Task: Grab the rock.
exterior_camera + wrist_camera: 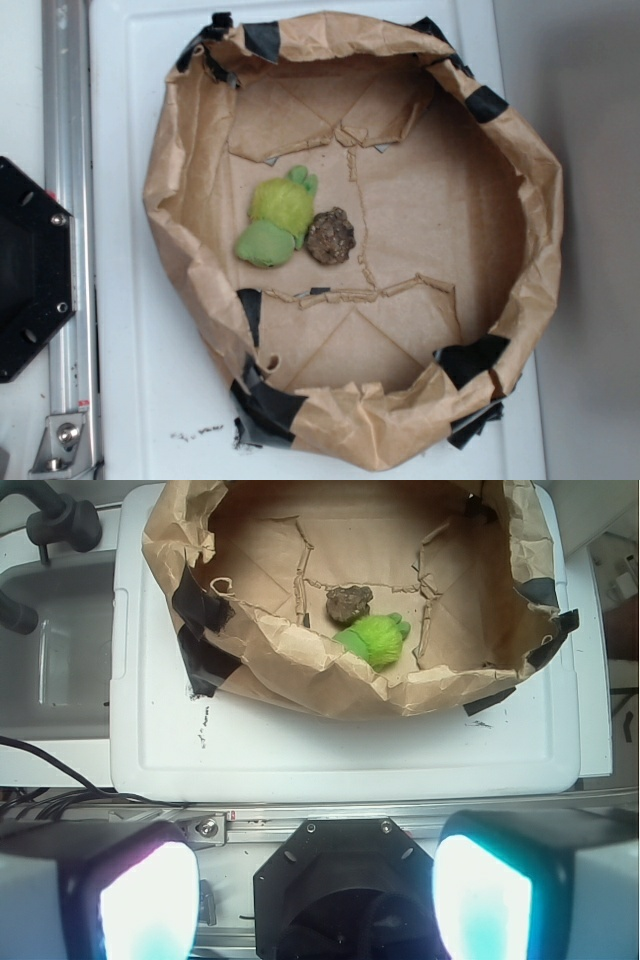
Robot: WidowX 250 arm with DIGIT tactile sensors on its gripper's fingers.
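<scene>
The end effector [315, 900] fills the bottom of the wrist view, its two pale fingers [145, 905] spread wide and holding nothing, poised well back from the paper basin [180, 250]. That basin is crumpled brown paper, its rim patched with black tape, resting on a white surface [330, 750]. On the basin's flat floor lies the rock [330, 236], lumpy and mottled brown, touching the fuzzy yellow-green plush toy [275, 222].

one rock [331, 236], one green plush toy [274, 221], one paper-lined basin [520, 300]
</scene>
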